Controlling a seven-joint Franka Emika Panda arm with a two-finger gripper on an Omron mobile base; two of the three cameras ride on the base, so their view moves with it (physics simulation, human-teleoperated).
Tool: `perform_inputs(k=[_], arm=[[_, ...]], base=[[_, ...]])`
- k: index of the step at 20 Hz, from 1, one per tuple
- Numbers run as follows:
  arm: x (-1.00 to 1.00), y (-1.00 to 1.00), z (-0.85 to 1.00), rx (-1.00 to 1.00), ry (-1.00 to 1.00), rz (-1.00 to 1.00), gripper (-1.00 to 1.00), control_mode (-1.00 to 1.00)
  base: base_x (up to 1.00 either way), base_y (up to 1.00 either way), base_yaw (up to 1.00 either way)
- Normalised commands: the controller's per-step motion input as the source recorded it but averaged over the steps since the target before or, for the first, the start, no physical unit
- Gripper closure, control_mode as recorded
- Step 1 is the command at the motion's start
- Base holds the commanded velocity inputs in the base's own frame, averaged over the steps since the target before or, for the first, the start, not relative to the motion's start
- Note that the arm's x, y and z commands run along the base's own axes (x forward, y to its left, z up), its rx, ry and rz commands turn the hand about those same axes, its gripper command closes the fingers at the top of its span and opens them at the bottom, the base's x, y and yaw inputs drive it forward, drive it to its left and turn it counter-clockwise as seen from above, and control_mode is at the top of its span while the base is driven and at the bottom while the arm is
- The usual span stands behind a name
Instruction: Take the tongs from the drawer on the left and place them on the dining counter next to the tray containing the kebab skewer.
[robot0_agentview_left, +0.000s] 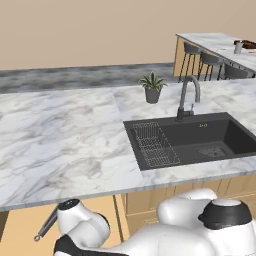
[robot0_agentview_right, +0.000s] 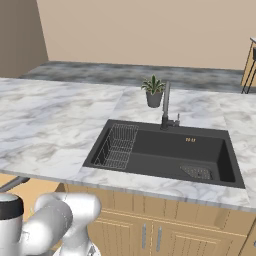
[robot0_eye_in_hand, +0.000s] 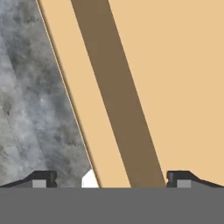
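While my gripper (robot0_eye_in_hand: 111, 177) is standing fully open and empty under the left end of the worktop, the tongs (robot0_agentview_left: 46, 226) are not in view.

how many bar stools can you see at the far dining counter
3, lined along the dining counter in the left base view: one, a second, a third. More may be hidden beyond the frame.

- worktop (robot0_agentview_left: 60, 135): white marble with grey veins, smooth, slightly glossy
- sink (robot0_agentview_right: 165, 150): matt black
- faucet (robot0_agentview_left: 189, 97): dark metal
- rack (robot0_agentview_left: 155, 145): thin wire mesh
- cabinet fronts (robot0_agentview_right: 150, 230): light wood, smooth
- tongs (robot0_agentview_left: 46, 227): not in view
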Motion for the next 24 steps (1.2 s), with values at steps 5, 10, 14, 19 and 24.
perform_inputs(k=[5,10,14,19,24], arm=[[0.00,0.28,-0.31,-0.05,0.27,0.19,-1.00,-1.00],[-0.01,0.32,-0.30,-0.05,0.12,0.16,-1.00,-1.00],[-0.24,0.37,-0.14,-0.03,0.01,0.10,-1.00,-1.00],[-0.38,0.39,-0.13,-0.02,0.01,0.07,-1.00,-1.00],[-0.38,0.31,-0.17,0.00,0.04,0.07,-1.00,-1.00]], base=[[0.00,0.00,0.00],[0.00,0.00,0.00],[0.00,0.00,0.00],[0.00,0.00,0.00],[0.00,0.00,0.00]])
